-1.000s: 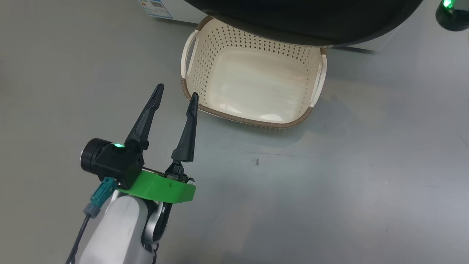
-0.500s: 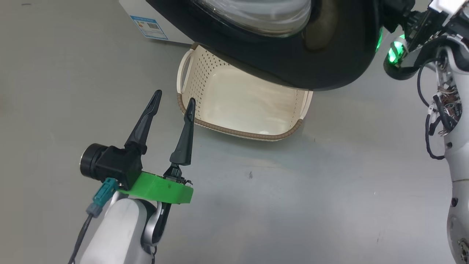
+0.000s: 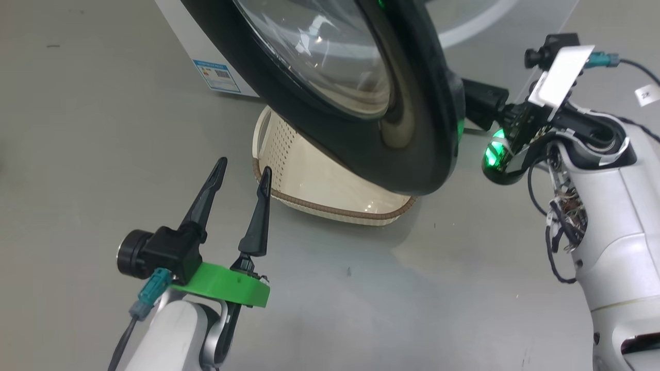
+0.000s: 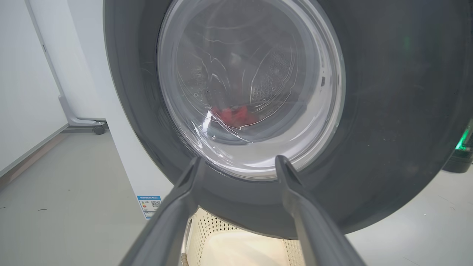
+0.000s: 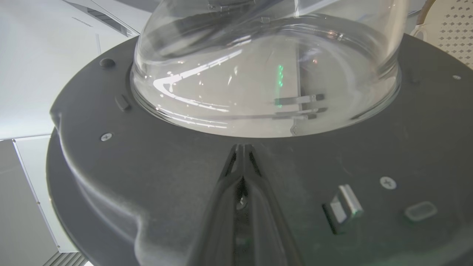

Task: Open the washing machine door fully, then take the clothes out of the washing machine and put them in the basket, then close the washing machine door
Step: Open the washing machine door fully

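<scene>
Right wrist view looks along the right gripper (image 5: pixel 242 149). Its two fingers are pressed together with nothing between them. The tips sit on the dark inner ring of the washing machine door (image 5: pixel 147 166), just below the clear glass bowl. They look to be touching it, but I cannot be sure.

So the door lies right in front of this gripper, and the right arm is the nearer one. The door is round, so it has no long side. It stands partly open. Its inner face, with the bowl, points right and far, toward the right gripper. Its shiny outer face points left and near. One side of it meets the washing machine (image 3: pixel 191 36) on the far left, and the other side hangs out over the basket (image 3: pixel 335 208).

I think pushing the inner face leftward would swing it wider.

Off to the left, the left gripper (image 3: pixel 244 166) has its fingers apart and holds nothing. It hangs near the basket's left corner, apart from the door.

Behind the glass, the red clothes (image 4: pixel 234 115) lie low in the drum. The basket is bare inside.
</scene>
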{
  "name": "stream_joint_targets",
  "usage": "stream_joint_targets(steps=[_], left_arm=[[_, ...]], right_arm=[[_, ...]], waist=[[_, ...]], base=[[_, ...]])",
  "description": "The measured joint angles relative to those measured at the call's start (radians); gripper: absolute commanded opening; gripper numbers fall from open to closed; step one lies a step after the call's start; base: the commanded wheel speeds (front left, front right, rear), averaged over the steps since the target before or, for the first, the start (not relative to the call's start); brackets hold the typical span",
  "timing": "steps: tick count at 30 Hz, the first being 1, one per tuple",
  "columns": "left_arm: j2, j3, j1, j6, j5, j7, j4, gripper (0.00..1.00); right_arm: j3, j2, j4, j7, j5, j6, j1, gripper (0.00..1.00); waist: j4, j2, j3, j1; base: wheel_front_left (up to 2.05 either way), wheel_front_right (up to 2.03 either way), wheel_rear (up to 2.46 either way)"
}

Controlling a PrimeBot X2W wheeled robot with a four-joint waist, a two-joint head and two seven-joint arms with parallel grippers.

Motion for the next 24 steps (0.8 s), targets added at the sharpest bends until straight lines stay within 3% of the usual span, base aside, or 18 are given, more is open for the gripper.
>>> stream_joint_targets(steps=[24], left_arm=[[0.002, -0.021, 0.092, 0.000, 0.012, 0.000, 0.046, 1.00]], right_arm=[[0.091, 0.047, -0.065, 0.006, 0.005, 0.011, 0.233, 0.00]], waist=[[0.050, 0.0000, -0.146, 0.0000]], base=[[0.00, 0.00, 0.00]])
